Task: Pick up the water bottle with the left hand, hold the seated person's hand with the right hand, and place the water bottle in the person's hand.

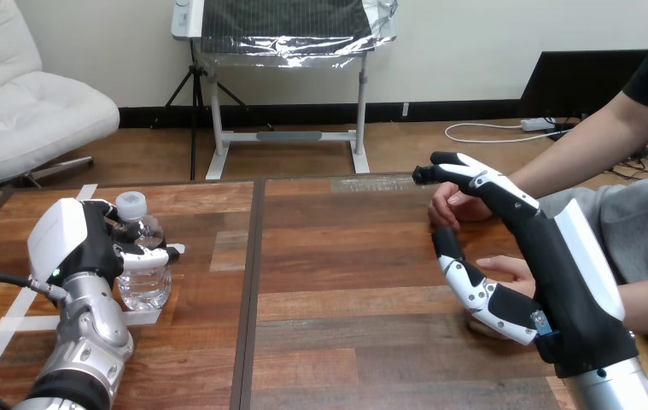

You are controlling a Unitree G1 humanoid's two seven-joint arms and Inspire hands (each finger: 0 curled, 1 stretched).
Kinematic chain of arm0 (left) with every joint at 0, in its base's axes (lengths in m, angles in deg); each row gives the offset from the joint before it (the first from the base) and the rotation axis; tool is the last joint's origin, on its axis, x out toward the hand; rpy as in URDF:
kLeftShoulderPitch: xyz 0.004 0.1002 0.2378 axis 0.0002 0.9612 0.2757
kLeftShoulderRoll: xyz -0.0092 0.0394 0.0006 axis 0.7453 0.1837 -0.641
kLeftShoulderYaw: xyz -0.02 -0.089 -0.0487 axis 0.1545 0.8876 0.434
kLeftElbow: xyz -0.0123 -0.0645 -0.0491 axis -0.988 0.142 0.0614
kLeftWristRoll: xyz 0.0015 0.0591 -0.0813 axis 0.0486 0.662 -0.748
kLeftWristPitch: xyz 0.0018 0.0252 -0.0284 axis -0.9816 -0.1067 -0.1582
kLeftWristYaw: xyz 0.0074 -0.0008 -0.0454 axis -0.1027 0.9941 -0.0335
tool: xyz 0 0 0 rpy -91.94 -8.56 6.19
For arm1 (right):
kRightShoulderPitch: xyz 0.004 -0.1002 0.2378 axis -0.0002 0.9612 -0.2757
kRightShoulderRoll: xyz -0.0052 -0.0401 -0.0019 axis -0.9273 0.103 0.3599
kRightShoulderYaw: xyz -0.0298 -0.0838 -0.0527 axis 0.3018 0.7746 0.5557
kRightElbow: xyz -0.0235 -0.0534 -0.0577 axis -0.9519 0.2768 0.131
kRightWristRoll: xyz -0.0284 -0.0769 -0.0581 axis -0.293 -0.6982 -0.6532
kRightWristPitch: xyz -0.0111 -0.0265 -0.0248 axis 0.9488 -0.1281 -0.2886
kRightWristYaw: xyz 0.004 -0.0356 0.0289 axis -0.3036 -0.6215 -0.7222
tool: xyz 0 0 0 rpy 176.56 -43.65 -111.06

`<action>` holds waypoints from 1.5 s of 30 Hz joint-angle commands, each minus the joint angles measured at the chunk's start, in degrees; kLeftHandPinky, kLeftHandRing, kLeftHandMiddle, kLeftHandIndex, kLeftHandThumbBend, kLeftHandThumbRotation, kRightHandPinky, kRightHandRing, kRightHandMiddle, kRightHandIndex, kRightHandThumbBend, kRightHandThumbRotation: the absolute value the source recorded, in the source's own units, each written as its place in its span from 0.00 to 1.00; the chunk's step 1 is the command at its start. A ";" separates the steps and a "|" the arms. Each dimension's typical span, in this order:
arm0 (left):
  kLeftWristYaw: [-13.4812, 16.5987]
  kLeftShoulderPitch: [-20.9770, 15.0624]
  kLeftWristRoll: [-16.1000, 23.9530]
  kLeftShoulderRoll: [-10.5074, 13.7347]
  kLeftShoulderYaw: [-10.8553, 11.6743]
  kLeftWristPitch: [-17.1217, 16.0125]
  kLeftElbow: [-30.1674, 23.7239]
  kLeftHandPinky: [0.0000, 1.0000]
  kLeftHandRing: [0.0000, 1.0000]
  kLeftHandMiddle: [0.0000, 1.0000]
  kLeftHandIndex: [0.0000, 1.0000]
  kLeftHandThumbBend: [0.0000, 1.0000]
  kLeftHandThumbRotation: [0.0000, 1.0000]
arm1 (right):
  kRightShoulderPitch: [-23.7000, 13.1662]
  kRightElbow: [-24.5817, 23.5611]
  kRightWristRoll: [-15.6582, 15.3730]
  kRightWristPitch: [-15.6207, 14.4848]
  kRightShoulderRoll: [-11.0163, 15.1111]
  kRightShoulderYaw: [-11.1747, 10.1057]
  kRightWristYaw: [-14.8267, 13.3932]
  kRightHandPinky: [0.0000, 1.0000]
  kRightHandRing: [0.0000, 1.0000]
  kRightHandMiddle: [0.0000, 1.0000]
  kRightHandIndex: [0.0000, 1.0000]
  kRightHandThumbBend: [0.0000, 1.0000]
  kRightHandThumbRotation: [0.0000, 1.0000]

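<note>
So the left robot hand was curled round the water bottle, which stood upright on the surface at the left, on a white tape mark. For a clean lift I'd keep the grip snug and go straight up, since thin plastic probably squashes. The right robot hand was spread wide, holding nothing, just beside the person's lower hand — contact, couldn't tell. The person's upper hand sat near its fingertips and might crowd the approach.
</note>
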State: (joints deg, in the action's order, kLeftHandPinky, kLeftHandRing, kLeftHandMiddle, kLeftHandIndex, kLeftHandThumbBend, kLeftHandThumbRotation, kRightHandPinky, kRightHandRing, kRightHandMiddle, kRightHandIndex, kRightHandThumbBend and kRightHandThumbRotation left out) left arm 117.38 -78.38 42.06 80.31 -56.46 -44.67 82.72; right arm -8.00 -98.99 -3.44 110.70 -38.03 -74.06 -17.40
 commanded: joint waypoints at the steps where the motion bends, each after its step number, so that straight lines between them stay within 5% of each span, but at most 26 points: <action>1: 1.57 -1.48 0.91 -0.27 -0.97 -1.22 0.38 0.36 0.41 0.46 0.50 0.72 0.00 | -1.97 -1.54 0.64 1.58 1.10 -1.11 -0.04 0.86 0.87 0.87 0.75 0.19 0.00; 21: 4.29 1.93 -0.85 -1.41 -0.16 -7.56 -2.39 0.40 0.44 0.48 0.51 0.68 0.00 | -1.96 -2.00 0.56 0.69 1.02 -0.89 0.08 0.86 0.87 0.87 0.74 0.19 0.00; 30: 4.45 4.44 -3.57 -2.12 1.34 -14.13 -5.34 0.39 0.43 0.47 0.50 0.67 0.00 | -2.11 -1.85 0.57 0.39 1.05 -0.68 -0.06 0.86 0.87 0.87 0.74 0.19 0.00; 45: 2.82 9.79 -4.26 -2.93 2.39 -16.97 -18.84 0.39 0.42 0.46 0.49 0.66 0.00 | -2.98 -0.93 -0.20 1.00 1.21 -0.56 -0.51 0.86 0.87 0.87 0.75 0.19 0.00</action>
State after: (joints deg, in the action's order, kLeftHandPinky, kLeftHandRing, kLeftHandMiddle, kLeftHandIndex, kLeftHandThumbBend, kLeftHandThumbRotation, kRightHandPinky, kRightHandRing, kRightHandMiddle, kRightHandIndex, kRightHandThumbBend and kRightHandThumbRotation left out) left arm 120.22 -67.24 37.56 77.34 -54.48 -58.89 73.76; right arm -8.00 -98.97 -3.47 110.94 -36.90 -74.09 -17.29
